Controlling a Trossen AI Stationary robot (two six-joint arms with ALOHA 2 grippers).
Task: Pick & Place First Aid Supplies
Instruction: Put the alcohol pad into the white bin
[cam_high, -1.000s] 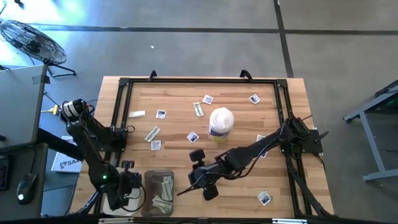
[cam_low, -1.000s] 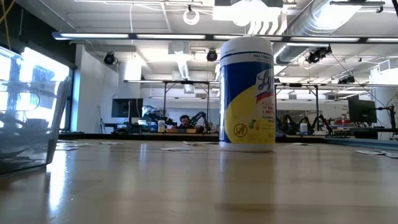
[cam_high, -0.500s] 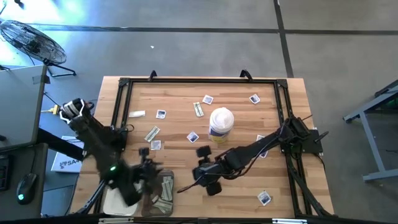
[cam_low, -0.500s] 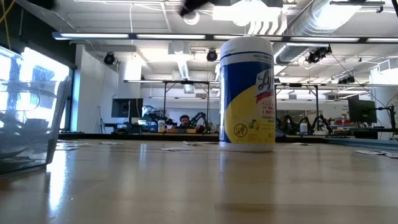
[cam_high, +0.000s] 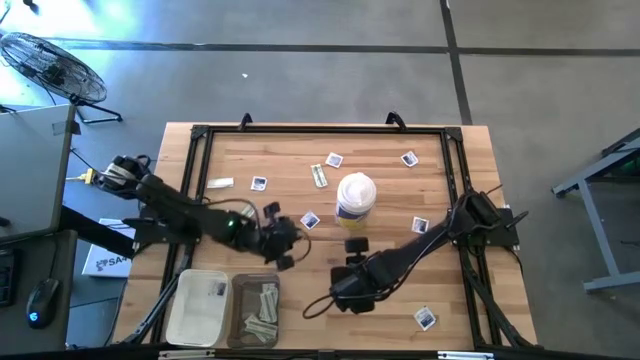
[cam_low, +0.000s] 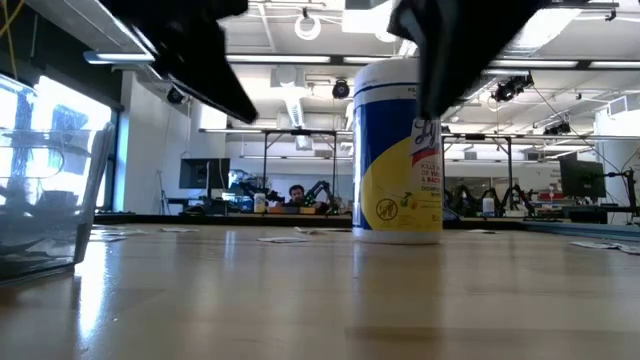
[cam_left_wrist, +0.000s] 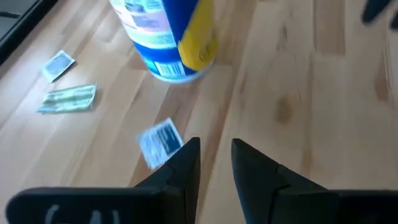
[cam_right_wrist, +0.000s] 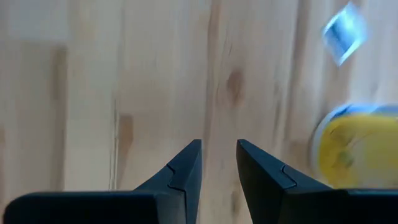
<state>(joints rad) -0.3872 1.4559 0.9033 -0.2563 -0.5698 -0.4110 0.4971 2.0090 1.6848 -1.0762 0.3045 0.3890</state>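
Small first aid packets lie flat on the wooden table (cam_high: 400, 290): blue-printed squares (cam_high: 310, 220) (cam_high: 259, 183) (cam_high: 408, 158) (cam_high: 426, 318) and a pale green strip (cam_high: 318, 176). My left gripper (cam_high: 283, 243) hovers open over the table's middle, just short of the square packet (cam_left_wrist: 160, 142) beside the canister (cam_high: 355, 197). My right gripper (cam_high: 347, 293) is also open and points down at bare wood nearer the front edge. Nothing shows between the fingers of either (cam_left_wrist: 216, 155) (cam_right_wrist: 219, 155).
The white-lidded blue and yellow canister (cam_low: 398, 150) stands upright mid-table. At the front left sit a white tray (cam_high: 198, 308) with one packet and a clear bin (cam_high: 257, 305) holding several strips. A black frame (cam_high: 320, 129) rims the table.
My left gripper has swung fast from above the white tray at the front left toward the table's middle and the canister, turning as it went. My right gripper has shifted a little toward the right and sunk, tipping more steeply downward.
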